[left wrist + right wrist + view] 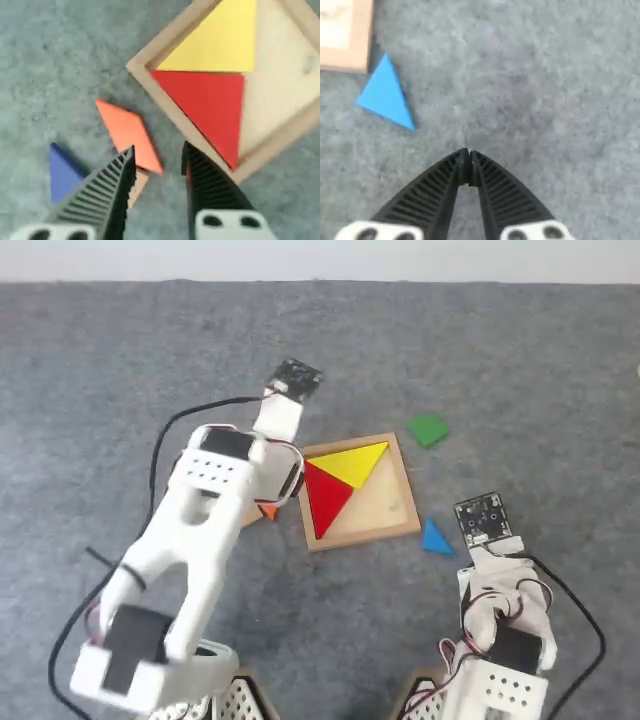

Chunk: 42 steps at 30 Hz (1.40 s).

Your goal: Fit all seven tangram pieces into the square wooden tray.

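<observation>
high: overhead, far | wrists: close, facing down | shared: tray (365, 535) (175, 107) (345, 61)

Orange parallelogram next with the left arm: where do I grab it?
I'd pinch the orange parallelogram across its two long parallel edges at mid-length, coming straight down with the open left gripper; it lies flat on the mat, clear of the tray.

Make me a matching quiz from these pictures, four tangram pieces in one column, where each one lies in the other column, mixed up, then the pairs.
Pieces:
1. yellow triangle
2. orange parallelogram
3. light blue triangle
4. green piece

Places:
A. on the mat near the shut right gripper
B. inside the wooden tray, next to the red triangle
C. on the mat just ahead of the open left gripper
D. on the mat beyond the tray, away from both arms

Pairs: 1-B, 2-C, 3-A, 4-D
</observation>
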Tool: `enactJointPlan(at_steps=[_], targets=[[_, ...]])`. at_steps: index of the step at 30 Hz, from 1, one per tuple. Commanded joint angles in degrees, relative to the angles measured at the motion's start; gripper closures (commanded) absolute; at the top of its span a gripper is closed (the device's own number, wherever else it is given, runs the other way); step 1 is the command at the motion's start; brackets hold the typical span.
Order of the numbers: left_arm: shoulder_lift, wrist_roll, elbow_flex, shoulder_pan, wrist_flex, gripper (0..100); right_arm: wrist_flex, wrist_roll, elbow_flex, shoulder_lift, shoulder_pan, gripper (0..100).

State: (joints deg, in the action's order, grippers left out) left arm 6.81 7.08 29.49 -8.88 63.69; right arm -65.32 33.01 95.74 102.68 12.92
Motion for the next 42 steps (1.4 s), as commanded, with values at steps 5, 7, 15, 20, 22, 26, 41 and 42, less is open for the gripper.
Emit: enactJointPlan(at_steps=[5, 7, 15, 20, 22, 26, 41, 42], targets=[[-9.1, -1.2, -2.6, 2.3, -7.3, 85, -0.5, 0.8, 0.7, 0.3, 0.3, 98.7], [-11.6, -1.2, -2.9, 2.6, -8.3, 85, -0.6, 0.9, 0.7, 0.0, 0.3, 98.7], [-16.2, -0.8, -2.9, 6.9, -8.8, 85, -0.8, 1.1, 0.7, 0.0, 0.6, 98.7], [-16.6, 1.5, -3.6, 9.1, -7.8, 85, -0.8, 1.1, 0.7, 0.0, 0.7, 98.7], [-16.3, 1.6, -3.6, 9.6, -7.8, 85, -0.8, 1.1, 0.7, 0.0, 0.7, 98.7], [-16.5, 1.2, -6.3, 13.2, -7.6, 85, -0.8, 1.1, 0.7, 0.0, 0.7, 98.7], [-16.6, 1.5, -11.9, 20.0, -7.2, 85, -0.8, 1.1, 0.7, 0.0, 0.5, 98.7], [-16.6, 1.4, -12.2, 19.7, -6.3, 85, -0.8, 1.1, 0.7, 0.0, 0.5, 98.7]])
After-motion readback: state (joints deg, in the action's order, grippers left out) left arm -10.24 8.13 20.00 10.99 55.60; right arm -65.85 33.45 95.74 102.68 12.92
